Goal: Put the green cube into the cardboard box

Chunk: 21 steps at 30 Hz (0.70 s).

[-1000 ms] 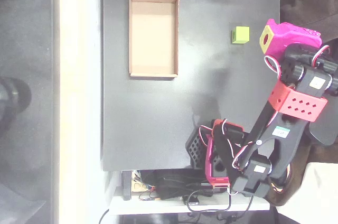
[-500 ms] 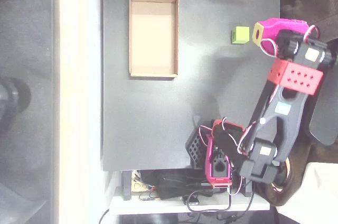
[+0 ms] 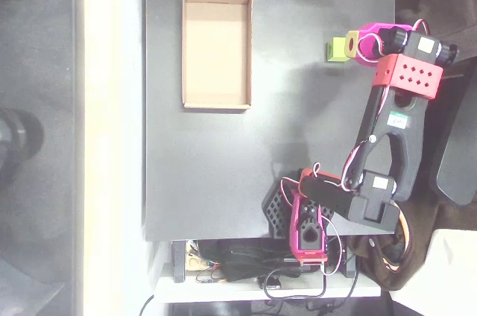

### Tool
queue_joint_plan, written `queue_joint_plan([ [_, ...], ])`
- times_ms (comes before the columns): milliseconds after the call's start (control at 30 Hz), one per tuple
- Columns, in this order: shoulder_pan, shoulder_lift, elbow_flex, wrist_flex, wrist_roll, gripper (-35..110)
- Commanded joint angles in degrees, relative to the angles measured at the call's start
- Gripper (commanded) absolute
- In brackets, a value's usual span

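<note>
A: Overhead view, go. Where was the green cube (image 3: pixel 337 49)?

B: On the black worktop (image 3: pixel 223 167), upper right part, sitting flat. Its right side was covered by the magenta claw (image 3: pixel 349 46), so only the left part showed. Edges ran roughly square to the worktop edges. It's a cube, so no long axis to call.

A: Claw state?

B: Couldn't tell. It came in from the right, its yellow patch right over the cube's right edge. The camera looked straight down on the magenta housing, and the fingers weren't readable. Whether it touched the cube or just hung over it, couldn't tell either.

A: Cardboard box (image 3: pixel 217 48)?

B: Upper left of the worktop, well apart from the cube, bare worktop between them. Long axis ran top to bottom in the picture, short walls at top and bottom, open side up. Tan floor, nothing in it. The cube sat level with about the box's middle, off to its right.

A: Arm?

B: Red perforated bracket (image 3: pixel 406 76) just right of the claw, past the worktop's right edge. Black arm link (image 3: pixel 387 137) ran down from it to the red-and-black base (image 3: pixel 305 219) at the worktop's lower right. Loose wires looped along the joints.

A: Anything else?

B: Cable clutter (image 3: pixel 246 264) below the worktop's bottom edge. A pale strip (image 3: pixel 112 137) ran down the left of the worktop.
</note>
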<state>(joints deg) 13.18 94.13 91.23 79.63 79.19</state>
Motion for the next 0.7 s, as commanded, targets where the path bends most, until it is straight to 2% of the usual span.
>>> queue_joint_plan([
  [0,0.26,-0.44,-1.23,-0.18,0.44,34],
  [133,0.26,-3.16,-1.23,-1.85,0.44,34],
  [400,0.26,-8.26,-0.7,-11.6,0.88,34],
  [667,-4.31,-11.16,-0.35,-11.95,1.14,34],
])
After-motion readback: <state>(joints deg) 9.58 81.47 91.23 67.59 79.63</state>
